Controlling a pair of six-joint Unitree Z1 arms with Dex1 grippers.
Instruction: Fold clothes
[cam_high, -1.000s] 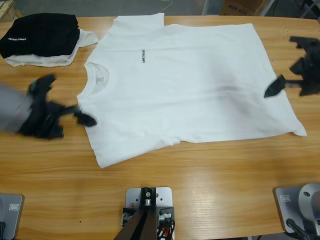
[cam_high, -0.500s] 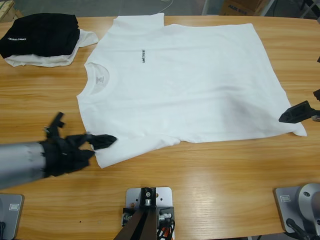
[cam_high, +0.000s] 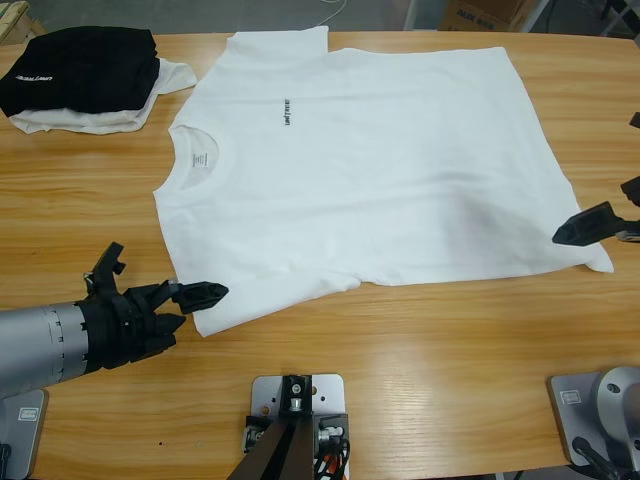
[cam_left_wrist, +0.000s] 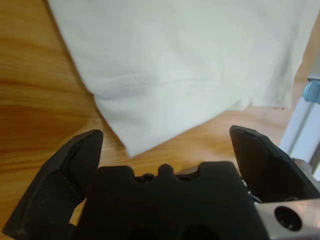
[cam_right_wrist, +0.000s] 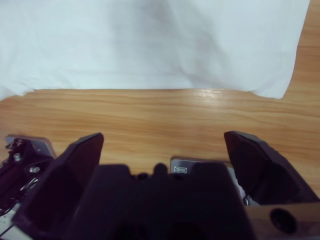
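Note:
The white T-shirt (cam_high: 380, 160) lies spread flat on the table, neck label (cam_high: 199, 157) to the left and hem to the right. A small dark chest print (cam_high: 286, 112) faces up. My left gripper (cam_high: 200, 297) comes in from the lower left and stands open right at the near sleeve's corner (cam_high: 205, 322). In the left wrist view that corner (cam_left_wrist: 131, 145) lies just ahead between the open jaws of the left gripper (cam_left_wrist: 165, 135). My right gripper (cam_high: 595, 225) hangs open at the right edge, over the hem near its front corner (cam_high: 600, 262). In the right wrist view the shirt's edge (cam_right_wrist: 150, 82) lies beyond the right gripper (cam_right_wrist: 162, 137).
A folded black garment with white lettering (cam_high: 85, 65) rests on a smaller white garment (cam_high: 90, 122) at the far left corner. Bare wooden table (cam_high: 420, 340) runs along the front below the shirt. A cardboard box (cam_high: 485, 12) shows behind the table.
The left gripper has swung from beside the collar to the near sleeve corner, then eased back slightly. The right gripper moved from the far right edge to the hem's front corner. The shirt stayed put.

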